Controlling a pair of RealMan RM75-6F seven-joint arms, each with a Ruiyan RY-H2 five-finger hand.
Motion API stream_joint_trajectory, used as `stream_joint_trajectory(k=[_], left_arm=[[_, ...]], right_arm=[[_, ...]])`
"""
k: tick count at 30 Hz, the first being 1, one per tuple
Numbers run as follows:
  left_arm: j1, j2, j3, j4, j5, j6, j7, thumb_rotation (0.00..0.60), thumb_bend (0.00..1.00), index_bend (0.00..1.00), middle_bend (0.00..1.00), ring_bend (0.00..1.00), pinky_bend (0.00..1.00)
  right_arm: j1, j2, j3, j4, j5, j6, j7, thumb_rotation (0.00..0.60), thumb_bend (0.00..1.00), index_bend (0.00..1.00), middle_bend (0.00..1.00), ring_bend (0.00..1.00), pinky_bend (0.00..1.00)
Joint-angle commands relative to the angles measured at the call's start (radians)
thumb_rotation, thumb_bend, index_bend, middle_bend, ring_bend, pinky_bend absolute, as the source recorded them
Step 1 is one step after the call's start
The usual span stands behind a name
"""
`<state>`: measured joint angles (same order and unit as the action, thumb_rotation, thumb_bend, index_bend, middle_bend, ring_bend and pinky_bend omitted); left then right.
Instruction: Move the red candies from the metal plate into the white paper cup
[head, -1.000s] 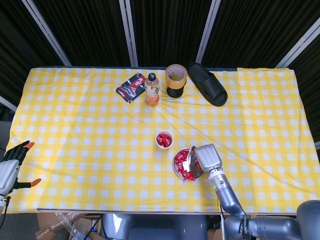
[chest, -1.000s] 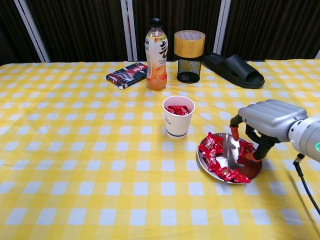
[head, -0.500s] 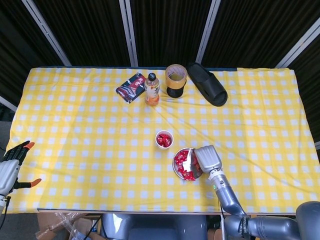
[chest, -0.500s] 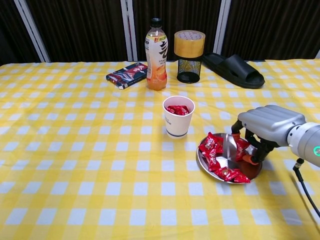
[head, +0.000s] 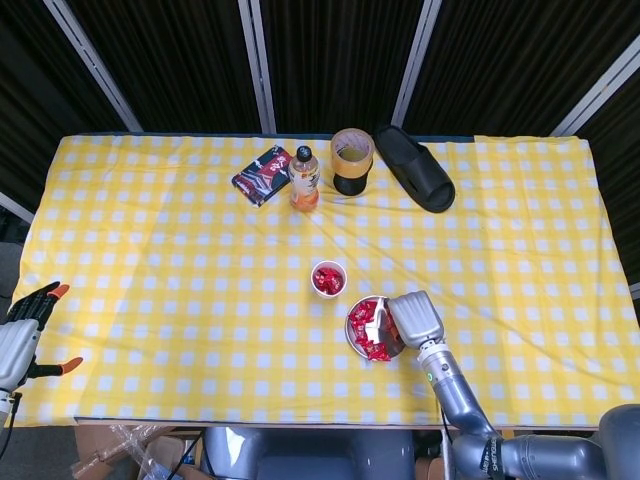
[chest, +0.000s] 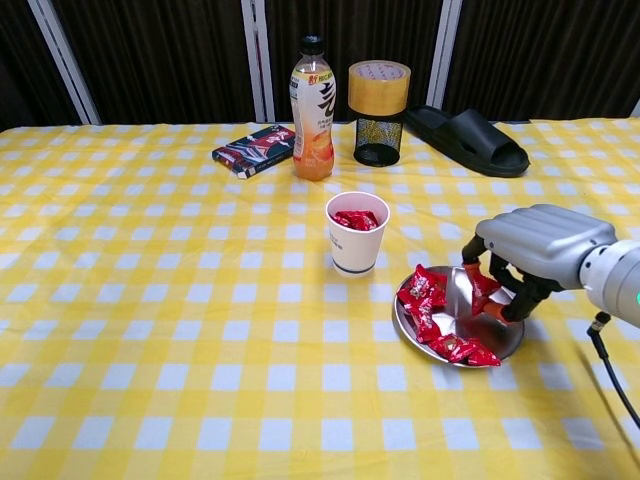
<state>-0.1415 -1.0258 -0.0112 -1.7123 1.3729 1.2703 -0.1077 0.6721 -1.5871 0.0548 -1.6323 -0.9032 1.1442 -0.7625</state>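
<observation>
A metal plate holds several red candies at the front right of the table. My right hand hovers over the plate's right side, fingers curled down, and pinches one red candy just above the plate. The white paper cup stands just left of and behind the plate, with red candies inside. From the head view, the right hand covers the right edge of the plate, and the cup sits up-left of it. My left hand hangs off the table's front left corner, fingers spread, holding nothing.
Along the back stand an orange drink bottle, a tape roll on a black mesh holder, a black slipper and a dark snack packet. Yellow checked cloth covers the table.
The right hand came down onto the plate's right side, its fingers closed on a candy, and it has now lifted slightly with it. The left hand stayed still.
</observation>
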Motion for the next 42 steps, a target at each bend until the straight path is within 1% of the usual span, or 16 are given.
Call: stream_joint_trajectory(k=[1, 7, 9, 10, 13, 17, 21, 26, 28, 36, 42], left_arm=[[0.0, 0.0, 0.0, 0.0, 0.0, 0.0, 0.0, 0.6, 0.06, 0.01, 0.0, 0.0, 0.0], [0.0, 0.001, 0.001, 0.0, 0.001, 0.0, 0.001, 0.6, 0.06, 0.01, 0.0, 0.0, 0.0], [0.001, 0.001, 0.001, -0.001, 0.002, 0.001, 0.001, 0.6, 0.06, 0.01, 0.0, 0.0, 0.0], [0.0, 0.002, 0.001, -0.002, 0.001, -0.001, -0.001, 0.6, 0.06, 0.01, 0.0, 0.0, 0.0], [-0.002, 0.002, 0.0, 0.0, -0.001, -0.004, 0.0, 0.6, 0.06, 0.01, 0.0, 0.0, 0.0], [-0.004, 0.003, -0.001, 0.002, -0.008, -0.011, -0.001, 0.6, 0.07, 0.01, 0.0, 0.0, 0.0], [-0.008, 0.007, -0.001, 0.0, -0.012, -0.022, -0.005, 0.6, 0.06, 0.01, 0.0, 0.0, 0.0], [-0.01, 0.011, 0.001, 0.0, -0.011, -0.029, -0.013, 0.6, 0.06, 0.01, 0.0, 0.0, 0.0], [-0.012, 0.013, 0.0, -0.001, -0.014, -0.035, -0.019, 0.6, 0.07, 0.01, 0.0, 0.0, 0.0], [-0.016, 0.019, 0.0, -0.003, -0.018, -0.045, -0.029, 0.6, 0.06, 0.01, 0.0, 0.0, 0.0], [-0.019, 0.021, -0.002, -0.003, -0.025, -0.052, -0.036, 0.6, 0.06, 0.01, 0.0, 0.0, 0.0]], right_arm=[[-0.001, 0.027, 0.005, -0.041, -0.02, 0.019, -0.011, 0.6, 0.51, 0.58, 0.83, 0.94, 1.0], [0.003, 0.111, 0.039, -0.168, -0.06, 0.063, -0.026, 0.6, 0.51, 0.58, 0.83, 0.94, 1.0], [0.01, 0.136, 0.059, -0.206, -0.06, 0.07, -0.032, 0.6, 0.51, 0.58, 0.83, 0.94, 1.0], [0.028, 0.156, 0.09, -0.234, -0.061, 0.071, -0.043, 0.6, 0.51, 0.58, 0.83, 0.94, 1.0], [0.053, 0.174, 0.119, -0.264, -0.028, 0.054, -0.062, 0.6, 0.51, 0.58, 0.83, 0.94, 1.0], [0.093, 0.172, 0.152, -0.272, 0.009, 0.032, -0.085, 0.6, 0.51, 0.58, 0.83, 0.94, 1.0], [0.138, 0.149, 0.179, -0.248, 0.057, 0.008, -0.104, 0.6, 0.51, 0.58, 0.83, 0.94, 1.0], [0.19, 0.107, 0.201, -0.177, 0.122, -0.029, -0.106, 0.6, 0.52, 0.58, 0.83, 0.94, 1.0], [0.218, 0.074, 0.213, -0.127, 0.147, -0.055, -0.095, 0.6, 0.51, 0.58, 0.83, 0.94, 1.0], [0.266, 0.028, 0.219, -0.05, 0.174, -0.081, -0.069, 0.6, 0.51, 0.58, 0.83, 0.94, 1.0], [0.284, 0.014, 0.212, -0.031, 0.176, -0.084, -0.053, 0.6, 0.52, 0.58, 0.83, 0.94, 1.0]])
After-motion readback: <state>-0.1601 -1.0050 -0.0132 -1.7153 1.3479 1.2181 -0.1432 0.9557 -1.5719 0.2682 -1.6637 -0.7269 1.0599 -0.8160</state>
